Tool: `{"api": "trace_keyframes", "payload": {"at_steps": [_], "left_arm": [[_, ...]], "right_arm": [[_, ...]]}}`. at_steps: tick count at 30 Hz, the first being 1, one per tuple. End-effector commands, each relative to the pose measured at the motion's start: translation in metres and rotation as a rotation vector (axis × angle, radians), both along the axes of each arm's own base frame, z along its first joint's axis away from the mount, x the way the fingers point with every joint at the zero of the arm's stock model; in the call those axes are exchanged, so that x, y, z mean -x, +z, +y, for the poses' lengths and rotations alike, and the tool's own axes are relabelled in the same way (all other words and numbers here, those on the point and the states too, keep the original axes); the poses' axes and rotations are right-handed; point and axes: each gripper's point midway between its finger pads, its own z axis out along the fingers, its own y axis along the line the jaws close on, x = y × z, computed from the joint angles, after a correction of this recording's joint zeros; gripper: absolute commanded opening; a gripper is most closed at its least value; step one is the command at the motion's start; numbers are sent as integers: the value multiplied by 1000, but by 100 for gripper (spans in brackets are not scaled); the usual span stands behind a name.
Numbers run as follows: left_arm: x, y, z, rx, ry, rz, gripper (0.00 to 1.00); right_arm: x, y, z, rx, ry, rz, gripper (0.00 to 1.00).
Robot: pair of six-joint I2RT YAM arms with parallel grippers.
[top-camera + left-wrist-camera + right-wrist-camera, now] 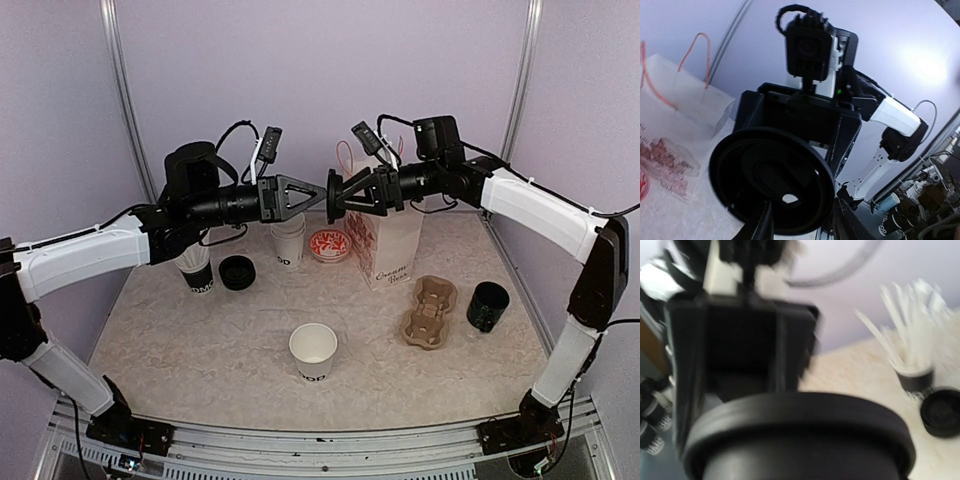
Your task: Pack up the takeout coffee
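Mid-air handover: the left gripper (322, 196), fingers parted beside the rim of a black lid (332, 196), faces the right gripper (343, 195), its grip unclear. An open white cup (313, 350) stands apart near the front edge.

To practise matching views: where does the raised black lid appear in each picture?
Top external: black lid upper centre, edge-on.
Left wrist: black lid lower left-centre, face-on, large.
Right wrist: black lid across the bottom, blurred.
Shared landmark: cup of straws, in top external and right wrist only.
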Motion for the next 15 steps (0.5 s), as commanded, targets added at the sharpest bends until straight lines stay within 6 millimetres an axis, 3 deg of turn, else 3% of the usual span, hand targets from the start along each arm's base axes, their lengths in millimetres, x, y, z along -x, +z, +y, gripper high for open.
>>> {"api": "trace_keyframes", "payload": {"at_steps": [1, 3, 7, 11, 15], "left_arm": [[-20, -48, 39, -299, 292, 75, 40], [-27, -92, 60, -461, 413, 164, 35], [-11, -165, 84, -700, 496, 251, 32], [4, -218, 102, -843, 535, 345, 24], [18, -255, 113, -955, 513, 421, 16]], "right_arm": [[-3, -19, -31, 112, -82, -150, 70], [0, -32, -40, 168, -94, -195, 70], [16, -50, -52, 248, -52, -246, 70], [29, -61, -58, 323, -10, -292, 72], [42, -71, -58, 394, 33, -335, 71]]}}
